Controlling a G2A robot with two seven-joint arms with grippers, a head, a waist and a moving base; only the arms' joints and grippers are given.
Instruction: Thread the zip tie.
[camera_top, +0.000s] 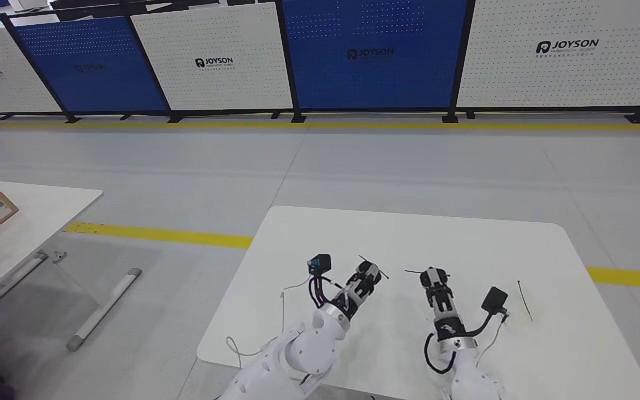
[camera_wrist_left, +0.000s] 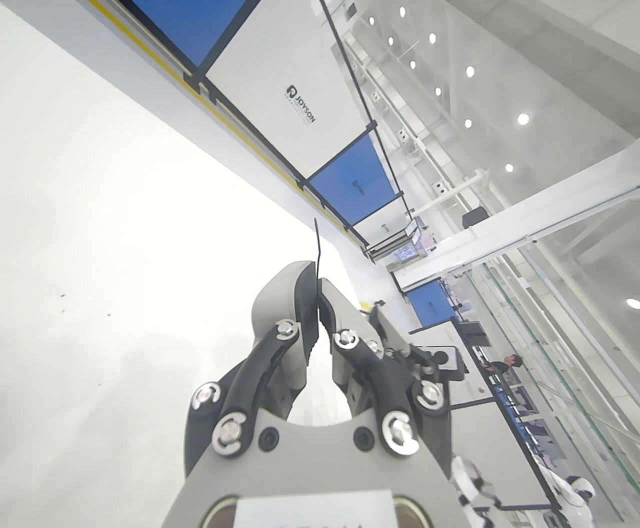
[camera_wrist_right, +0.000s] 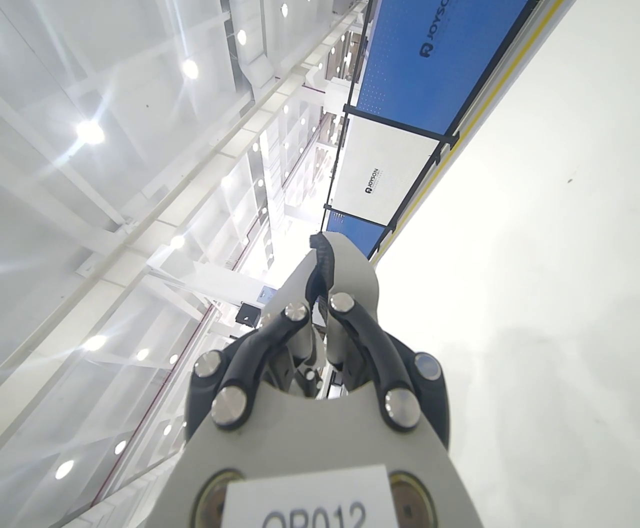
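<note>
A thin black zip tie (camera_wrist_left: 317, 245) sticks out past the tips of my left gripper (camera_wrist_left: 318, 280), which is shut on it. From above, this tie (camera_top: 362, 260) crosses the left gripper (camera_top: 369, 270) well above the white table (camera_top: 330, 230). My right gripper (camera_top: 430, 274) sits a short way to the right, also well above the table. It is shut (camera_wrist_right: 320, 245), and a short black strip (camera_top: 411, 271) pokes from its tips toward the left gripper. Its dark end (camera_wrist_right: 315, 239) shows at the fingertips. The two strips do not touch.
Another black zip tie (camera_top: 524, 299) lies flat on the table to the right of the right arm. Bare tabletop stretches ahead of both grippers to the far edge. A second white table (camera_top: 40, 210) stands apart at the far left.
</note>
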